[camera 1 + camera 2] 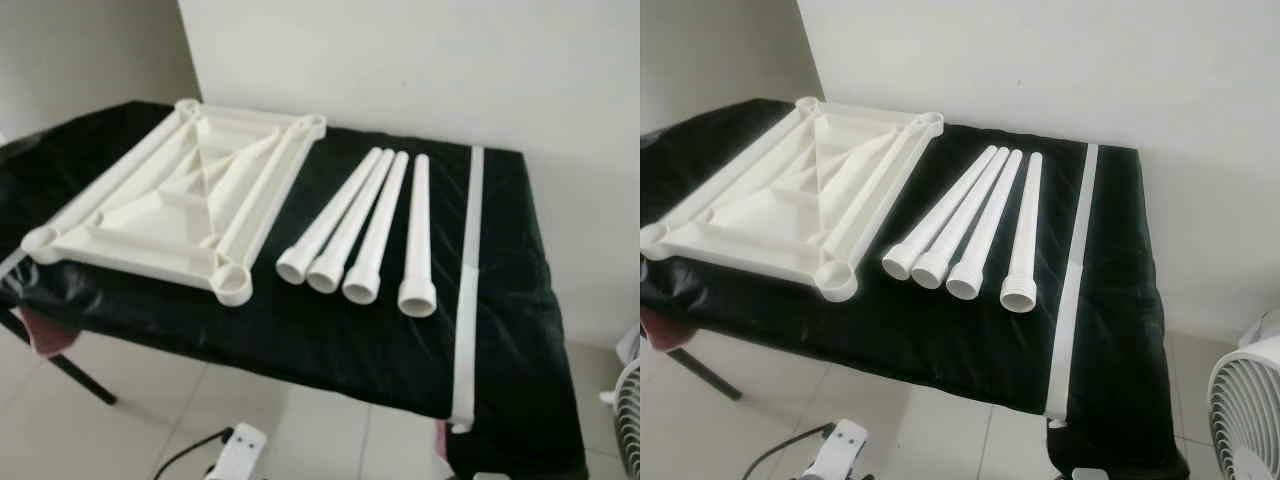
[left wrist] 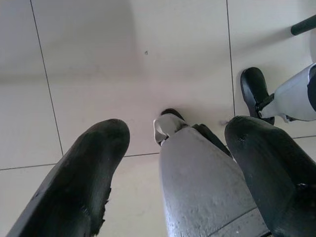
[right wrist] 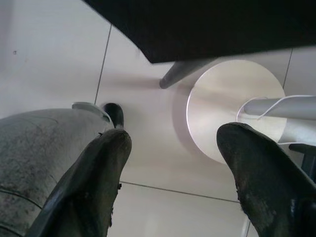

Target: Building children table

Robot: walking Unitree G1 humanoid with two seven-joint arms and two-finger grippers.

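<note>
On black table: four legs (image 1: pixel 352 235) lengthwise, sockets toward robot | both grippers' fingers spread, empty

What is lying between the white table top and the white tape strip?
Four white legs lie side by side between the table top and the tape strip, seen in both eye views.

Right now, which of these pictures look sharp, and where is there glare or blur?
Left eye view: soft daylight, fairly sharp; the black table cover shows glossy glare along its front edge, and the white legs look slightly washed out. Left wrist view: the left gripper fingers loom close and fairly sharp; the floor tiles are evenly lit. Right wrist view: right gripper likewise fairly sharp, dark tabletop above.
</note>
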